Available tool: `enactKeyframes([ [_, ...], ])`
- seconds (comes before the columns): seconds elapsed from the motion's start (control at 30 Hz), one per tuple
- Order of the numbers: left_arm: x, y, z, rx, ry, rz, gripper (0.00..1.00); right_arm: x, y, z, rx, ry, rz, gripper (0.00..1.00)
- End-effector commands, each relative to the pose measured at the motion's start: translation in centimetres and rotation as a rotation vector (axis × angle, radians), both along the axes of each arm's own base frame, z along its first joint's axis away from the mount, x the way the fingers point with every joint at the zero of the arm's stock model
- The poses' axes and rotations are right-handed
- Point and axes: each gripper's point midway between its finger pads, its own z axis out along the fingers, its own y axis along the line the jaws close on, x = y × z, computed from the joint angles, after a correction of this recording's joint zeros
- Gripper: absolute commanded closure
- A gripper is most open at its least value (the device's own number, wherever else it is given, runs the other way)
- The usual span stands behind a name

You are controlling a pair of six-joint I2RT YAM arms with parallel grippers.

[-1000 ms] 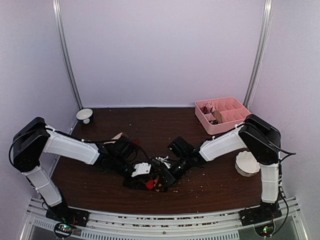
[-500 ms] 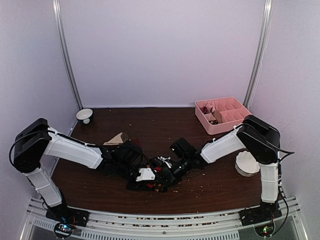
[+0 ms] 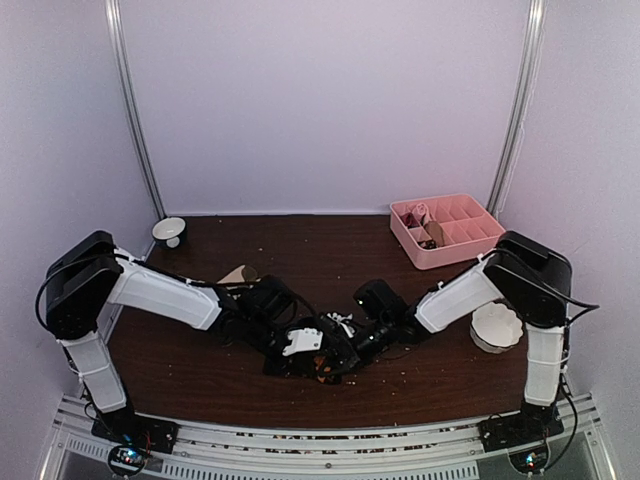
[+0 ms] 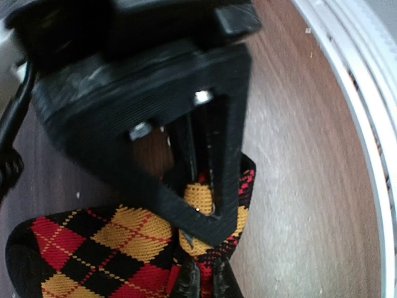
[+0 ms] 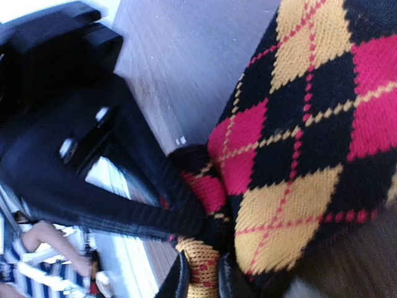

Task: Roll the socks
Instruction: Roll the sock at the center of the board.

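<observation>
Where overhead blurs, wrists show argyle sock (image 4: pixel 93 242) — pinched.

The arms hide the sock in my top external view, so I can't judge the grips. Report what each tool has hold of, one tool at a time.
Observer: Left wrist view: the left tool is shut on a bunched fold of the black fabric sock with red and orange argyle diamonds.
Operator: Now the right one.
Observer: Right wrist view: the right tool pinches the sock's orange knitted edge between nearly closed fingers.
Operator: Give me the gap between the tools.
Observer: Almost none. Both sets of fingertips nearly meet at the same bunched end, and the rest of the sock lies spread on the brown wooden table.
</observation>
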Motion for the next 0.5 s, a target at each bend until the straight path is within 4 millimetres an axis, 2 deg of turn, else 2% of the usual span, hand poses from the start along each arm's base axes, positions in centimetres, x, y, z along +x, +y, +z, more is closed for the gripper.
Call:
enactKeyframes([
  [0.0,-1.4,0.6,-2.2,0.047,0.233,0.017,1.0,1.2,-4.5,-3.1,-0.153,-0.117,-0.153,0.81],
  [0.13,-2.6,0.2,-2.7,0.045,0.338,-0.03,1.0,1.7,-6.2,-1.0,-0.11,-0.255,-0.207,0.66],
  [0.27,-3.0,-0.7,-3.0,0.033,0.394,-0.063,1.0,1.7,-8.3,-0.3,-0.128,-0.35,-0.248,0.63],
  [0.33,-3.0,-0.8,-3.1,0.034,0.399,-0.082,1.0,2.0,-9.1,0.4,-0.124,-0.41,-0.272,0.57],
  [0.37,-3.2,-0.7,-3.1,0.035,0.403,-0.093,1.0,2.1,-9.4,1.2,-0.102,-0.45,-0.286,0.16],
  [0.4,-3.4,-0.6,-3.0,0.033,0.408,-0.107,1.0,2.5,-9.6,2.5,-0.061,-0.501,-0.315,0.02],
  [0.47,-4.0,-0.3,-2.9,0.036,0.42,-0.128,1.0,3.8,-10.9,4.5,-0.038,-0.604,-0.414,0.0],
])
